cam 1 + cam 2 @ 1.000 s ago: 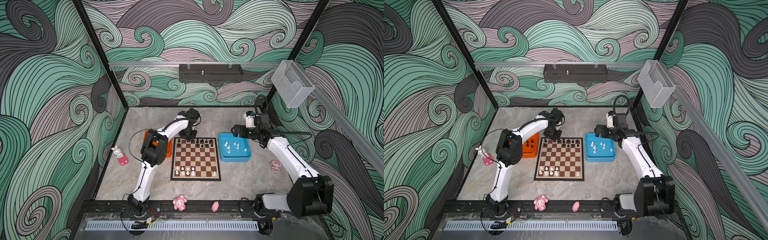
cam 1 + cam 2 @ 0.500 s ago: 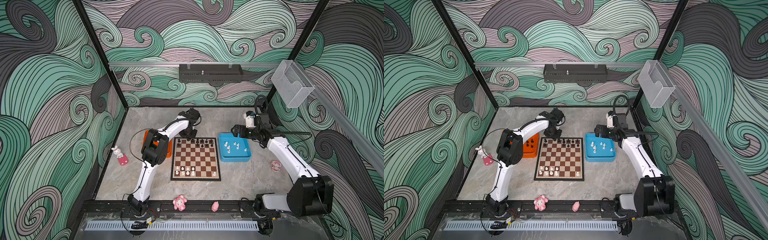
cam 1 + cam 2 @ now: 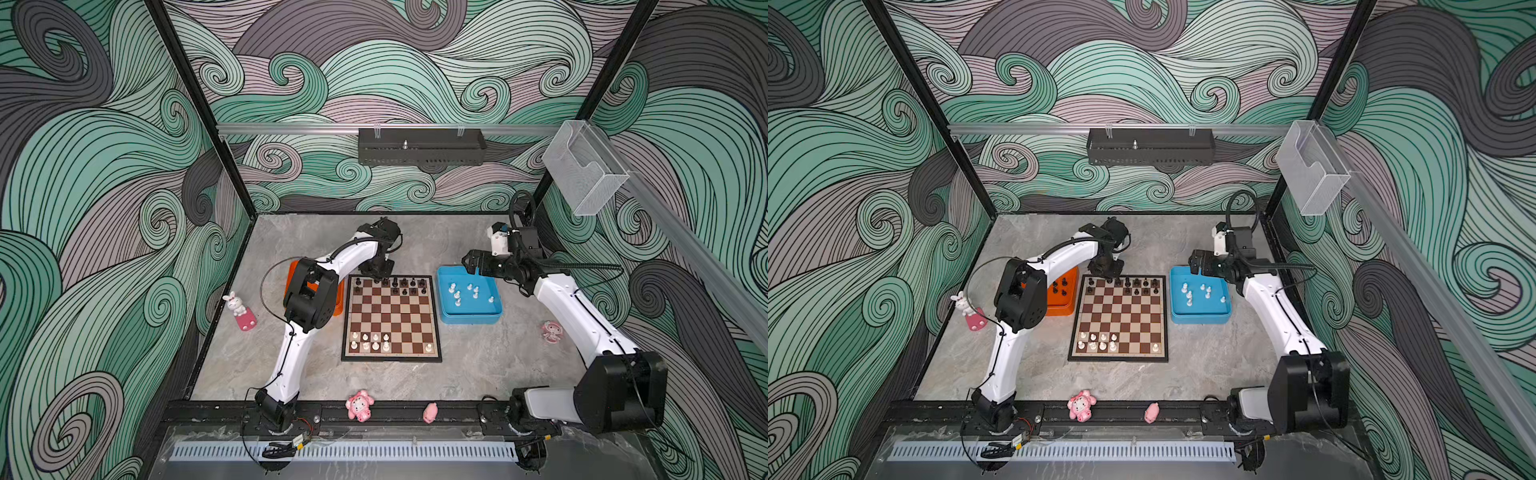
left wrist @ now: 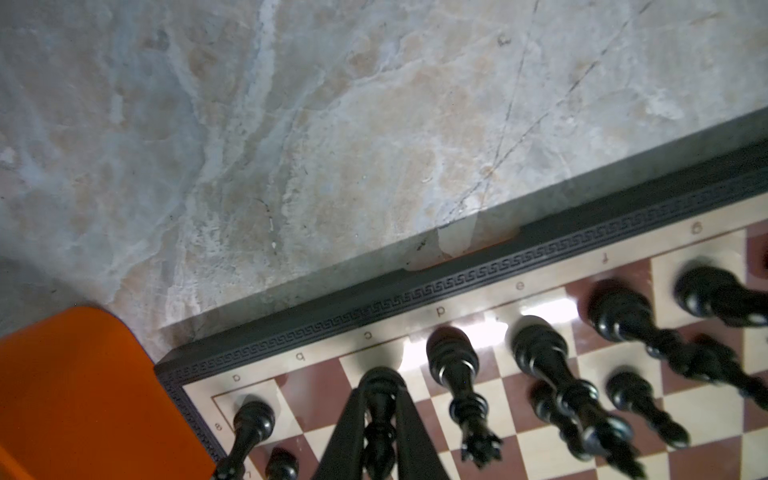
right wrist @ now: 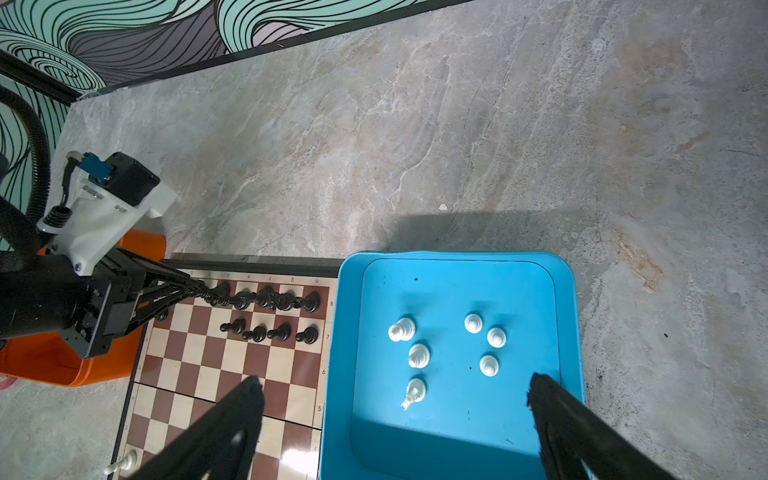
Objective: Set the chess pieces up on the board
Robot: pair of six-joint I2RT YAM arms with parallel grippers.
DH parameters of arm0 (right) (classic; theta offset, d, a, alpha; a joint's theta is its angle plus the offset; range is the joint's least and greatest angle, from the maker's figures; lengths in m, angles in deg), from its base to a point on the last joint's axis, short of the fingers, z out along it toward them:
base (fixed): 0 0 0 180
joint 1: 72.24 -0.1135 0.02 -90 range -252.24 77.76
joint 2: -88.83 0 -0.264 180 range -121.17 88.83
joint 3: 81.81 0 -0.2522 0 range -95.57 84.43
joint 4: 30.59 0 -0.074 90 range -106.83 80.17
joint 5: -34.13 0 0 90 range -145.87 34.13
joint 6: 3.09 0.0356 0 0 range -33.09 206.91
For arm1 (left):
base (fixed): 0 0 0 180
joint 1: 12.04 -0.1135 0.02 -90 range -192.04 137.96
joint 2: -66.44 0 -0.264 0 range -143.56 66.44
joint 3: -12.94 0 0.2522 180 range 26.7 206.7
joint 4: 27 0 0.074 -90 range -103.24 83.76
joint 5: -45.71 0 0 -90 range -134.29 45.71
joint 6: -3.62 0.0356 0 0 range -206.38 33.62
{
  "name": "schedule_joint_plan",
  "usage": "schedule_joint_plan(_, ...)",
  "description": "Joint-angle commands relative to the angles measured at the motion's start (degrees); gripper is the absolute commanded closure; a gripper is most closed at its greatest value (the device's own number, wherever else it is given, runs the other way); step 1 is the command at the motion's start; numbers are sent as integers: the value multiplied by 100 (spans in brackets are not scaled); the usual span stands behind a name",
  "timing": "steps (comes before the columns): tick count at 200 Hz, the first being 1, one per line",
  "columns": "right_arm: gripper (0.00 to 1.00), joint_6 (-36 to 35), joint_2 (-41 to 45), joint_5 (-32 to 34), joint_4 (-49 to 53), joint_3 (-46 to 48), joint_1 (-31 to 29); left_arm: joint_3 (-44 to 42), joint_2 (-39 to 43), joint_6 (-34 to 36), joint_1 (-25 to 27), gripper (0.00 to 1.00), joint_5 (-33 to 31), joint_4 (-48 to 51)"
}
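The board [image 3: 390, 320] lies mid-table, seen in both top views. Several black chess pieces [image 3: 403, 284] stand on its far rows and several white ones [image 3: 370, 340] on its near rows. My left gripper [image 4: 380, 399] is shut on a black piece [image 4: 380, 380] whose base is at a far-row square near the board's left corner; in a top view this gripper [image 3: 1106, 272] sits at that far edge. My right gripper [image 5: 395, 384] hangs open over the blue tray [image 5: 457, 436], above several loose white pieces [image 5: 417, 355]. More black pieces [image 3: 1061, 284] sit in the orange tray [image 3: 1059, 307].
Pink figurines stand around the table: a bunny [image 3: 239, 307] at the left, two [image 3: 359, 405] [image 3: 430, 412] on the front rail, one [image 3: 552, 331] at the right. A clear box [image 3: 582, 166] hangs on the right wall.
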Motion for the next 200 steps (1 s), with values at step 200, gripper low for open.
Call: schedule_joint_plan(200, 1, 24, -44, -29, 1, 37, 40, -195, 35, -160, 56, 71, 194, -69)
